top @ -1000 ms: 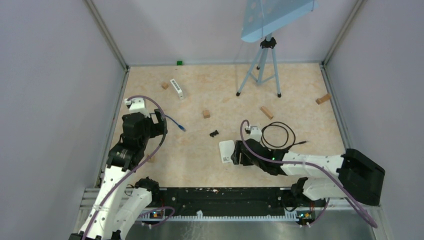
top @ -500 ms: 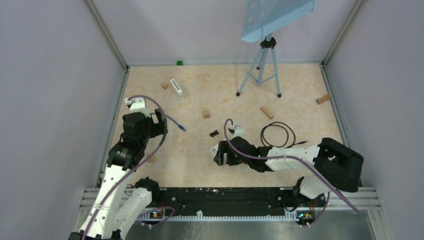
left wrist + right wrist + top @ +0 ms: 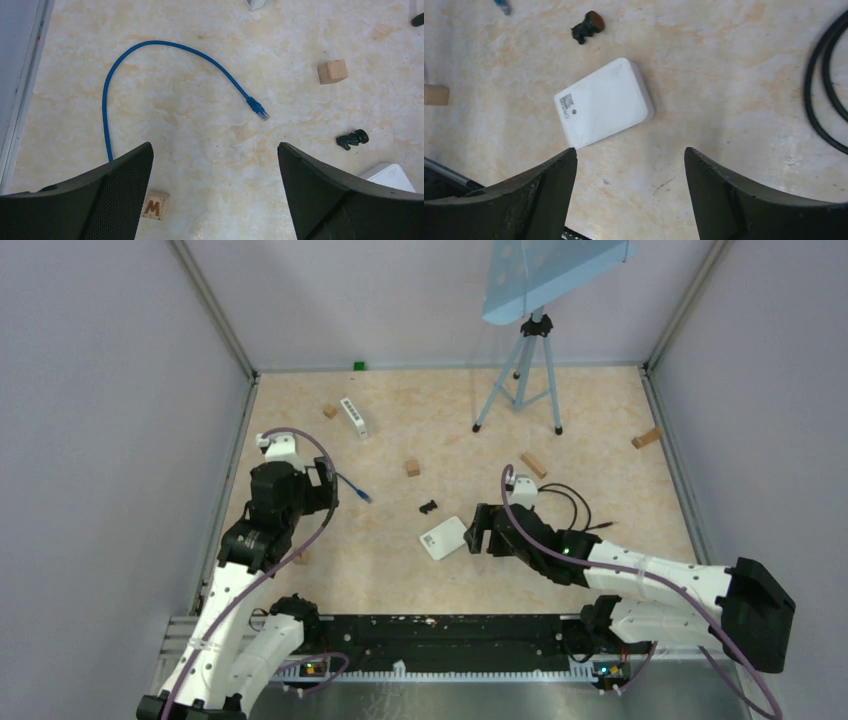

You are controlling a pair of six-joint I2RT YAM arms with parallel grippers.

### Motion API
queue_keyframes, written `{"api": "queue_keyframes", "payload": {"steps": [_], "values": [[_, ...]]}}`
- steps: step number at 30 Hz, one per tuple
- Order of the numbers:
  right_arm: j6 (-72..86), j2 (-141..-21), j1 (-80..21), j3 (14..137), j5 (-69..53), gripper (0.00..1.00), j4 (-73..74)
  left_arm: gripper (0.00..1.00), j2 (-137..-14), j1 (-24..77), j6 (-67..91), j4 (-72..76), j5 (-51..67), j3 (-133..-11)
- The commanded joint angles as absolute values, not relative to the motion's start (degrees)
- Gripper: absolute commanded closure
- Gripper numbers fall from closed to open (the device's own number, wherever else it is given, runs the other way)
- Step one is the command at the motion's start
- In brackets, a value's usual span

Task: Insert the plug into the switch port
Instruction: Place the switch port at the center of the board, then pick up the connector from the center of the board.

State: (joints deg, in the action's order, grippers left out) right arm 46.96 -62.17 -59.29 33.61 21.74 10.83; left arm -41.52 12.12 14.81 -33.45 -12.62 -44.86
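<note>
Left gripper [image 3: 214,147] is spread wide with nothing in it, hanging over the tabletop [image 3: 600,420]. Ahead of its fingers lies the blue cable [image 3: 150,45], arcing away and coming round to the plug [image 3: 257,108]. The plug rests flat on the table and is held by nobody. In the top view its long axis runs on a diagonal, nose aimed right and toward the near edge, roughly at the switch [image 3: 443,538]. The right gripper [image 3: 629,150] also has its jaws apart and empty, low and just right of the switch. One fingertip [image 3: 569,152] sits right beside the box's near corner, and I can't tell whether they touch. The switch lies flat with its labelled face up. Its long axis runs left to right with the right end swung toward the far side, and which edge carries the ports I can't make out. A small black piece [image 3: 428,507] sits between plug and switch, just beyond the box. A wooden cube [image 3: 332,71] lies farther out, and a lettered block [image 3: 153,206] sits by the left gripper. A black cable coil [image 3: 560,505] is close beside the right arm. Well apart at the back stand a tripod [image 3: 520,370] and a second white unit [image 3: 354,417], with more wood blocks scattered about.
</note>
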Motion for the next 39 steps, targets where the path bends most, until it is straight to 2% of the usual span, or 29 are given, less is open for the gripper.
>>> {"api": "queue_keyframes", "payload": {"steps": [1, 10, 16, 20, 28, 31, 39], "values": [[45.4, -56.6, -56.4, 30.7, 23.7, 0.22, 16.2, 0.01, -41.3, 12.0, 13.8, -31.1, -11.5, -44.7], [44.8, -52.3, -54.0, 28.9, 22.6, 0.22, 17.8, 0.01, -42.6, 12.0, 12.4, -30.2, -7.3, -44.5], [46.0, -57.2, -46.5, 34.2, 23.4, 0.23, 26.0, 0.01, -43.3, 12.0, 12.3, -30.2, -7.0, -44.5], [42.0, -60.1, -39.4, 37.9, 20.5, 0.24, 27.8, 0.01, -43.2, 12.1, 12.4, -30.2, -6.8, -44.4], [34.7, -70.8, -31.9, 47.6, 22.3, 0.25, 32.0, 0.01, -43.3, 12.1, 12.5, -30.2, -6.8, -44.3], [33.2, -74.9, -30.4, 49.5, 21.6, 0.27, 31.8, 0.01, -42.9, 12.1, 12.6, -30.2, -7.0, -44.3], [30.4, -87.3, -29.4, 51.9, 17.1, 0.42, 26.5, 0.01, -42.2, 12.1, 12.6, -30.2, -7.4, -44.2]]}}
